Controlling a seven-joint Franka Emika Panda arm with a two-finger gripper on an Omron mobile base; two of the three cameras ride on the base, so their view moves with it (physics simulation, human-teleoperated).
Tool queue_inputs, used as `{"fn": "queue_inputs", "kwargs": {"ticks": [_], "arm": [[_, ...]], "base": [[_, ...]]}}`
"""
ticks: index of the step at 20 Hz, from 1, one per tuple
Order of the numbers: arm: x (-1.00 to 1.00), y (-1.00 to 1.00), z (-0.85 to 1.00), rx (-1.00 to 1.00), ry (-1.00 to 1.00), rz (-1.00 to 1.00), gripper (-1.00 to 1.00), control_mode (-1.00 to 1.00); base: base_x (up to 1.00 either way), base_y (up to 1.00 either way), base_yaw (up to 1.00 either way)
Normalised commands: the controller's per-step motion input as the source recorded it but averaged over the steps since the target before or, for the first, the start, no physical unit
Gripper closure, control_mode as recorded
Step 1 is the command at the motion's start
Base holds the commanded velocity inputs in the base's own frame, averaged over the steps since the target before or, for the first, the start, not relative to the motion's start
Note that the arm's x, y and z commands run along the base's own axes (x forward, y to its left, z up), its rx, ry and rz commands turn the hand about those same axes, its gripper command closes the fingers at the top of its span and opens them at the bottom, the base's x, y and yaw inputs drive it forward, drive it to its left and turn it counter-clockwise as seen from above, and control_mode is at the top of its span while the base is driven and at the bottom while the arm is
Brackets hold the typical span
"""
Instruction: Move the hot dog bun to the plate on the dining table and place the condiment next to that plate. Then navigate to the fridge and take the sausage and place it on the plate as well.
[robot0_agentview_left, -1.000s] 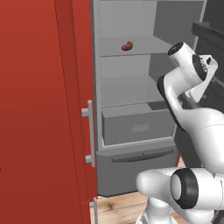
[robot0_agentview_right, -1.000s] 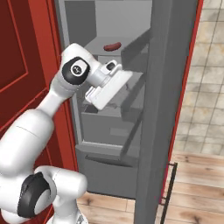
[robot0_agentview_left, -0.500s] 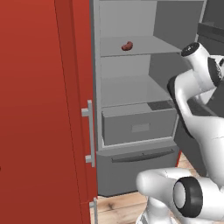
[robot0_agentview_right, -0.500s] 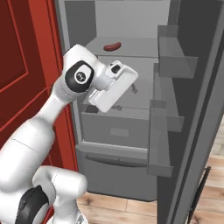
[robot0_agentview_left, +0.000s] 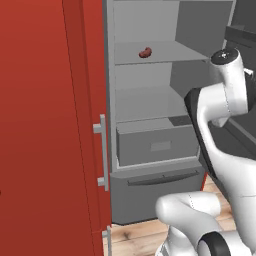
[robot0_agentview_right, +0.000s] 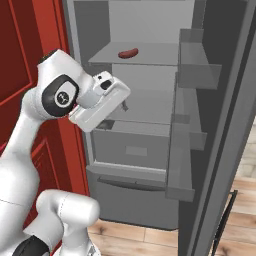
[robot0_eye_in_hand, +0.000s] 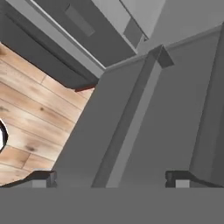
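The gripper (robot0_eye_in_hand: 109, 177) is seen spread wide in the hand view, its two dark fingertips (robot0_eye_in_hand: 41, 178) standing far apart with nothing between them. It is turned down toward the shelved inner face of the open door and the wooden floor (robot0_eye_in_hand: 30, 118), and no task thing is faced by it. In the right base view the hand is held in front of the open fridge (robot0_agentview_right: 150, 107), at about the level of the middle shelf, just above the drawer (robot0_agentview_right: 132, 147).

The step in hand is judged to be the fetching of the sausage (robot0_agentview_right: 128, 53): the fridge has been reached and stands open, but nothing has been grasped. For the next move, the hand would have to be lifted and turned toward the upper shelf (robot0_agentview_left: 160, 52), and the open jaws brought over the sausage across its length before being closed.

The sausage is seen as a small, curved, reddish-brown piece, lying alone on the upper shelf, left of that shelf's middle and fairly near its front edge. It sits clearly above the hand and apart from it. Being small and rounded, it is likely to roll if it is nudged from the side.
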Motion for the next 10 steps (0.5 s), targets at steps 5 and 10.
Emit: {"fn": "queue_inputs", "kwargs": {"ticks": [5, 10], "arm": [[0.04, 0.6, 0.05, 0.39, -0.01, 0.03, -1.0, -1.0], [0.14, 0.48, 0.05, 0.35, -0.11, -0.03, -1.0, -1.0]], "base": [[0.0, 0.0, 0.0], [0.0, 0.0, 0.0]]}}
